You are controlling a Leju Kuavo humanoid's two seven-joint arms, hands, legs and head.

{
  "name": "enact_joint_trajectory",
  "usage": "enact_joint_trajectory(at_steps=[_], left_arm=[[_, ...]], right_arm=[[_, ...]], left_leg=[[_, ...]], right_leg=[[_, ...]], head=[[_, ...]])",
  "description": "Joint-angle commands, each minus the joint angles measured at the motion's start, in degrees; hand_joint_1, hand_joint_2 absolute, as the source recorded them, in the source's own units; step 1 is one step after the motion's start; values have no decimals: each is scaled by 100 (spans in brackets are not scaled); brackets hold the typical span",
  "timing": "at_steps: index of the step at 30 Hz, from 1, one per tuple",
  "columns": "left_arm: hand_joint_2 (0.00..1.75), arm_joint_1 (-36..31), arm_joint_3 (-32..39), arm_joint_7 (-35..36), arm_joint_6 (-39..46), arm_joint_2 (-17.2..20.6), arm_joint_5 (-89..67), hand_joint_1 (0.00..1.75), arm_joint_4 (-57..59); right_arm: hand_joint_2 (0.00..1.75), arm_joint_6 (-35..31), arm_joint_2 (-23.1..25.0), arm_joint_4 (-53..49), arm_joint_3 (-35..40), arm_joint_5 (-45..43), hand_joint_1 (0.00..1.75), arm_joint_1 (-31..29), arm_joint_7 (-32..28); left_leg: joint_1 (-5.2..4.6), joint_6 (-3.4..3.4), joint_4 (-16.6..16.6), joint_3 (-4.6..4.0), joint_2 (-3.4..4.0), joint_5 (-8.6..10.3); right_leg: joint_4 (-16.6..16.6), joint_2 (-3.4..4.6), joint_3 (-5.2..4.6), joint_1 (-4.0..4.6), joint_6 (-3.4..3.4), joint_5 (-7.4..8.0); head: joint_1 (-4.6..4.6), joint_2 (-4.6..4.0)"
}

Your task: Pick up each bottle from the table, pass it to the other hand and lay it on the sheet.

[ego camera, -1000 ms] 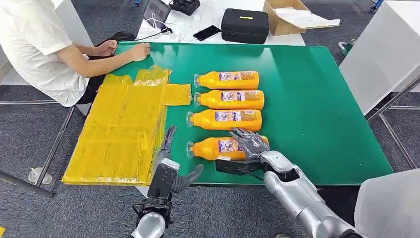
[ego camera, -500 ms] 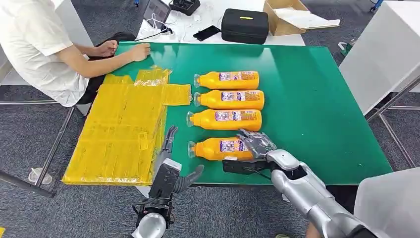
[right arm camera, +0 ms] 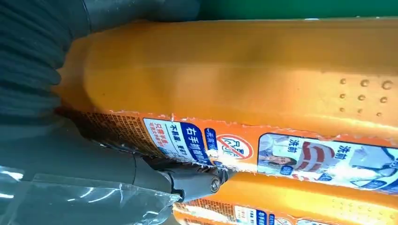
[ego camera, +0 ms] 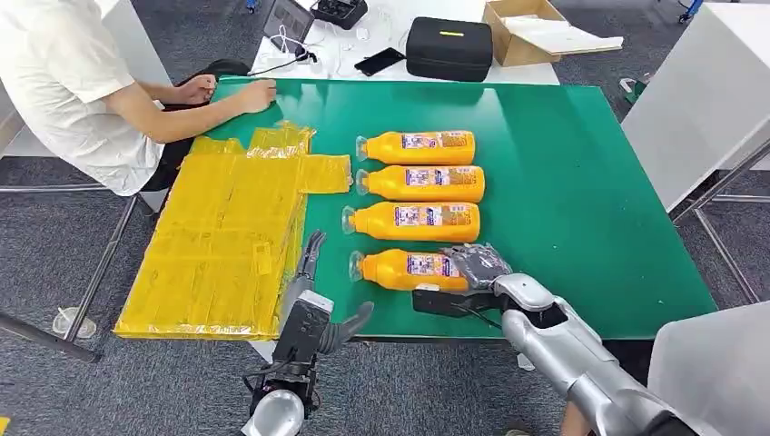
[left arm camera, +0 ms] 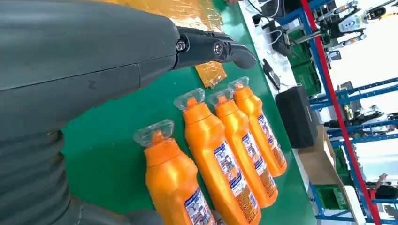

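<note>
Four orange bottles lie side by side on the green table (ego camera: pixel 581 182), caps toward the yellow sheet (ego camera: pixel 227 236). My right hand (ego camera: pixel 477 265) grips the base end of the nearest bottle (ego camera: pixel 404 270), fingers curled over it and thumb on its near side. Up close in the right wrist view, that bottle (right arm camera: pixel 234 75) lies against the hand, with a finger (right arm camera: pixel 141 173) on its label. The other three bottles (ego camera: pixel 418 220) (ego camera: pixel 427 183) (ego camera: pixel 422 146) lie untouched. My left hand (ego camera: pixel 313 300) is open at the table's front edge beside the sheet, holding nothing. The bottle row (left arm camera: pixel 220 154) also appears in the left wrist view.
A person (ego camera: pixel 73 82) sits at the far left with both hands (ego camera: pixel 254 91) on the table's far corner. A black case (ego camera: pixel 449 45), a cardboard box (ego camera: pixel 527 32) and cables lie beyond the table. A white table (ego camera: pixel 708 91) stands at the right.
My right hand has closed round the nearest bottle's base, and bottle and hand have shifted a little to the right and away from me. The left hand has stayed put.
</note>
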Motion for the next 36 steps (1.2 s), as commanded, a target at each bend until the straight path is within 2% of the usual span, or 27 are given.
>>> enact_joint_trajectory(at_steps=[1,3,6,10,12,14,17,25,27,31,32,36], left_arm=[[175,-178,-151,-89,71,108,98,0,169],[175,-182,-160,-130,76,115,158,0,162],[175,-96,-64,-129,-160,140,602,0,6],[175,94,81,-310,-505,208,1321,0,-324],[175,136,58,-345,-530,247,1408,0,-437],[175,222,-6,-333,-695,320,1639,0,-627],[175,379,-79,-275,-1308,465,2347,0,-949],[175,535,88,250,-2786,593,4057,0,-1215],[175,532,86,277,-2854,611,4118,0,-1183],[175,436,77,287,-2882,566,4151,0,-1042],[175,346,74,294,-2936,534,4198,0,-946],[175,286,88,297,-2942,503,4210,0,-887]], right_arm=[[175,-304,148,702,-749,-752,175,605,-503],[175,-470,254,687,-978,-891,175,697,-695],[175,-655,532,336,-1594,-1654,175,1002,-1463],[175,-882,841,-409,-2070,-2160,175,1312,-1780],[175,-939,880,-591,-2129,-2202,175,1361,-1799],[175,-1078,958,-848,-2247,-2296,175,1431,-1868],[175,-1114,1060,-1202,-2484,-2694,175,1521,-2152],[175,-929,1238,-1533,-2447,-3127,175,1459,-2592],[175,-894,1279,-1538,-2376,-3125,175,1452,-2629],[175,-705,1347,-1525,-2113,-3197,175,1407,-2675],[175,-474,1393,-1461,-1957,-3288,175,1336,-2715],[175,-483,1441,-1425,-1876,-3305,175,1306,-2714]], left_leg=[[-2,6,-14,38,-20,-5],[1,5,-14,35,-24,-3],[-2,5,-17,45,-16,-4],[-1,5,-17,54,-6,-11],[1,-1,-11,48,21,-16],[4,-1,-6,32,17,-15],[-1,-1,-6,30,24,-19],[-4,3,-4,10,23,-18],[-7,4,-6,33,28,-27],[-4,2,-6,13,23,-17],[-2,2,-4,5,20,-15],[-2,2,-5,-2,17,-10]], right_leg=[[-12,-28,48,2,-10,-14],[-15,-32,49,4,-9,-11],[-16,-24,55,2,-11,-12],[-13,-18,61,4,-17,-16],[-5,12,46,5,-17,-12],[-2,10,32,7,-11,-3],[4,18,21,4,-13,-8],[6,18,11,-2,-10,-13],[9,19,28,-6,-18,-23],[4,18,12,-4,-13,-11],[4,17,5,-2,-12,-9],[4,15,-1,0,-9,-6]], head=[[0,0],[2,0],[2,0],[2,0],[2,0],[0,0],[0,0],[2,2],[2,0],[0,0],[2,0],[2,0]])
